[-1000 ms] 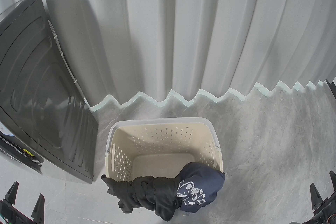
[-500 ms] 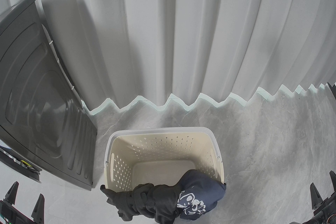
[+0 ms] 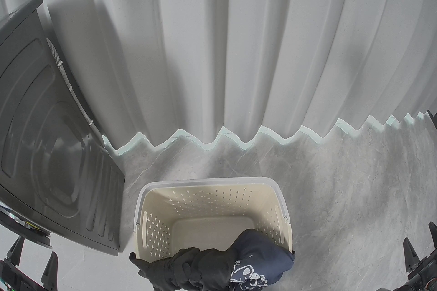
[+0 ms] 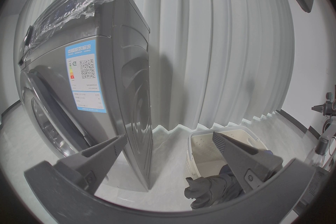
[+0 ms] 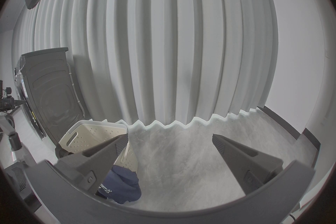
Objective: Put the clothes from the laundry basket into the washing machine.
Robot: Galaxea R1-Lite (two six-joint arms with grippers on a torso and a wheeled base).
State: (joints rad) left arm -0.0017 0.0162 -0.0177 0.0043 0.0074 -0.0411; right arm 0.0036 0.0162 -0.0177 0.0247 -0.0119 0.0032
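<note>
A cream laundry basket [image 3: 209,185] stands on the floor at the bottom centre. Over its near rim hang a black garment [image 3: 191,267] and a navy garment with white print [image 3: 259,260]. The grey washing machine [image 3: 41,132] stands to the left of the basket; its round door [image 4: 45,119] appears in the left wrist view. My left gripper [image 3: 33,258] is at the bottom left, open and empty. My right gripper [image 3: 421,243] is at the bottom right, open and empty. Both are well apart from the basket [image 4: 206,151] and the clothes [image 5: 120,184].
A white pleated curtain [image 3: 236,42] runs behind the basket down to the grey marbled floor [image 3: 364,187]. Open floor lies to the right of the basket. The washing machine's side panel stands close to the basket's left wall.
The whole head view has shifted: basket, clothes and washing machine sit lower in the picture. Both grippers keep their places and stay open.
</note>
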